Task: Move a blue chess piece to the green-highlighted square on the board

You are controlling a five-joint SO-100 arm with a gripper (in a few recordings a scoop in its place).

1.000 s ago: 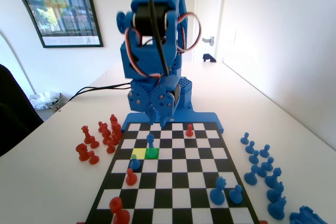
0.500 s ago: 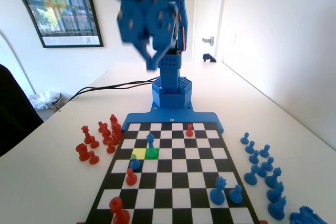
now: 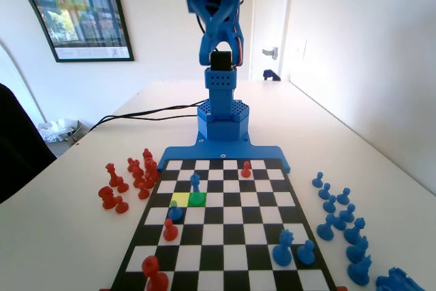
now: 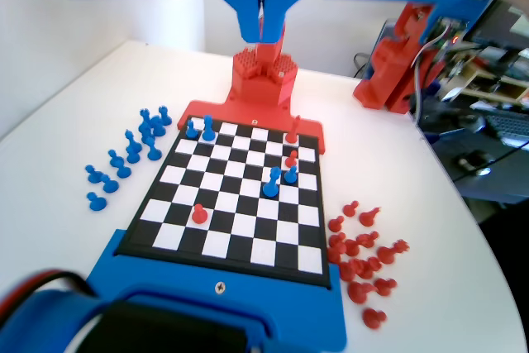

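Gripper (image 4: 263, 26) reads clenched and empty from the wrist view, parked high over my base end of the board (image 3: 225, 264). Blue chess piece (image 3: 196, 183) stands upright on the green-highlighted square (image 3: 197, 200), well below and ahead of the jaws. Looks placed; I'd just hold clear.

One checkered board (image 3: 225, 236) carries one bright green square (image 3: 197, 200), one yellow-green square (image 3: 180, 199), one slim blue piece (image 3: 196, 183), one blue pawn (image 3: 175, 210), two larger blue pieces (image 3: 283, 248) and seemingly three red pieces (image 3: 246, 168), flanked by roughly a dozen spare blue pieces (image 3: 338, 221) and a dozen spare red pieces (image 3: 136, 172).
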